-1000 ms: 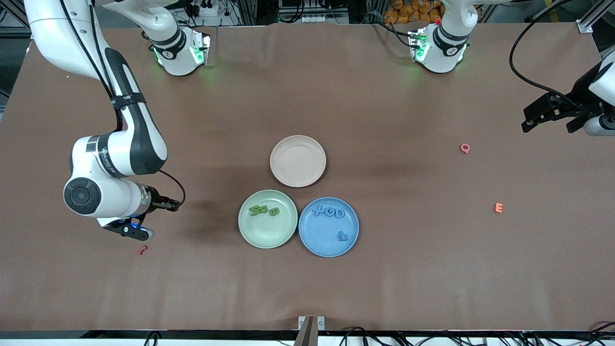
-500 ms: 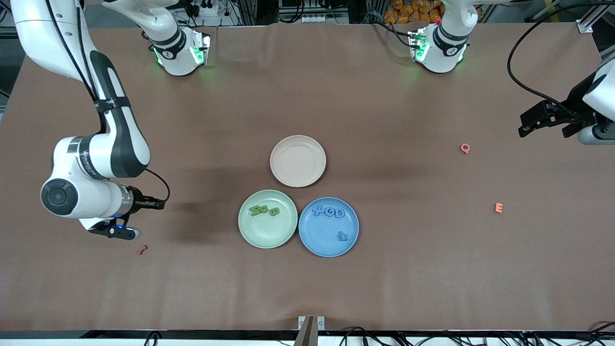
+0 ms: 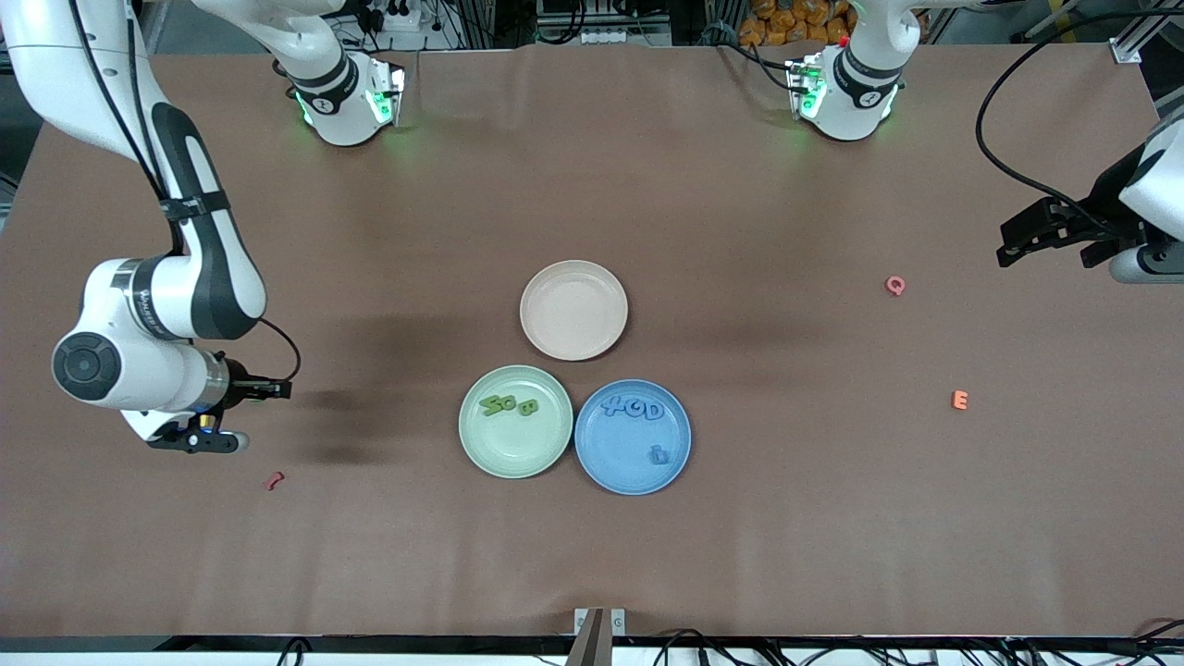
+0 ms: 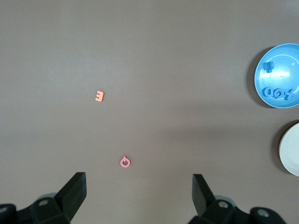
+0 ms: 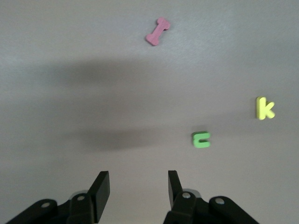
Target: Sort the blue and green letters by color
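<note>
Jaws of the right gripper (image 5: 135,186) stand partly apart with nothing between them, low in the front frame at the right arm's edge, over the bare surface (image 3: 592,555) just above a red letter (image 3: 273,480). Its wrist view shows the green c (image 5: 201,139) lying flat on the surface close beneath the jaws but off their line, toward a yellow k (image 5: 265,108); in the front frame the right arm (image 3: 199,277) hides nearly all of the c, while the k shows through the gripper. In the lower centre sit the green plate (image 3: 513,455), holding what look like three green letters (image 3: 507,405), and, touching it, the blue plate (image 3: 606,458) with all four blue letters (image 3: 634,408). So blue looks done, and the step in hand is fetching the last green one. Next, the right gripper should shift until the c lies between its jaws, drop, close on it and carry it to the green plate, steering clear of the k. Higher up lie an orange E (image 3: 960,400), a beige plate (image 3: 573,310) and a pink Q (image 3: 894,285). Over the surface at the left arm's edge, the left gripper (image 4: 140,191) waits, its jaws wide apart and holding nothing.
</note>
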